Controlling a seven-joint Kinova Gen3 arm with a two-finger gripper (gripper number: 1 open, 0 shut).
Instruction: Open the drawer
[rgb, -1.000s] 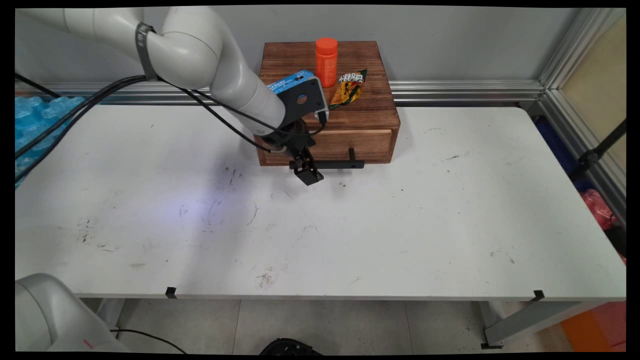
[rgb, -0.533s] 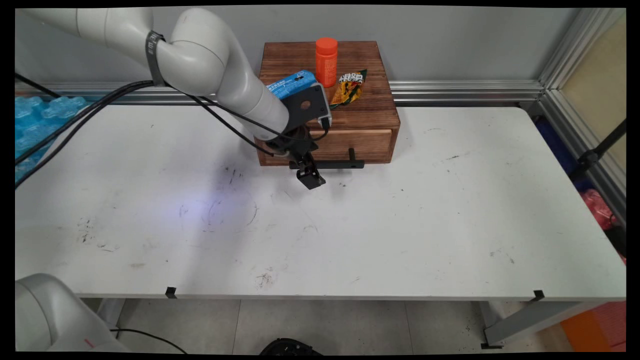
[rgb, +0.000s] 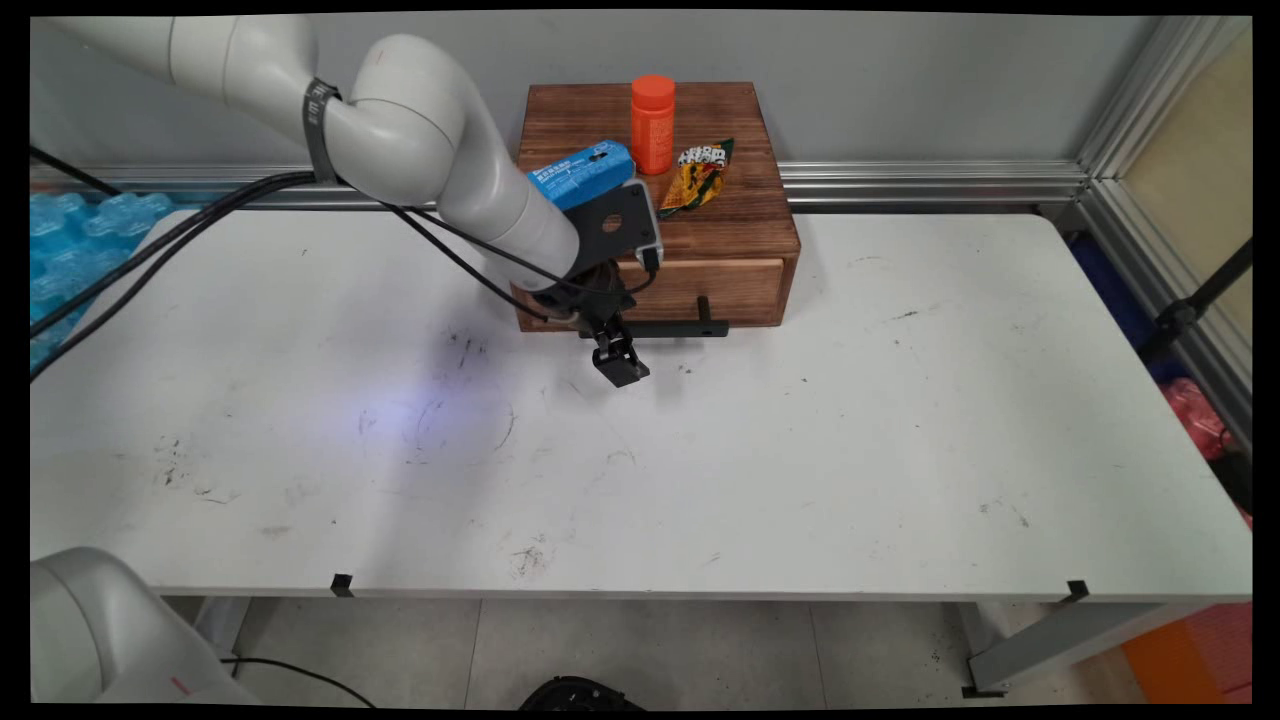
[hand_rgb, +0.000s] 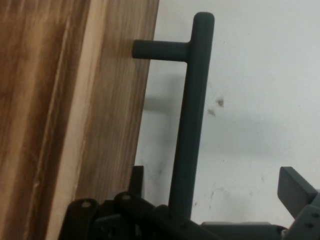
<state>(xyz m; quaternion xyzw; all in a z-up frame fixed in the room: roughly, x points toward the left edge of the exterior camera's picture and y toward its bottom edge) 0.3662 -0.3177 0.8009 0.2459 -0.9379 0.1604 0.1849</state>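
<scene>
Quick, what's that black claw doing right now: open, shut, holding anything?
Tool: open, its two fingers either side of the drawer's black handle, not closed on it.

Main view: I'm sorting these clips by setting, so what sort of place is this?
Probably a robotics lab test cell: a robot arm trailing cables works at a scuffed white table edged by aluminium framing, with a small wooden drawer box as a prop.

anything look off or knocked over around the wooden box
Nothing stands out. The orange bottle stands upright on the wooden box beside a snack packet, the drawer looks shut, and the open tool straddles its black handle.
</scene>
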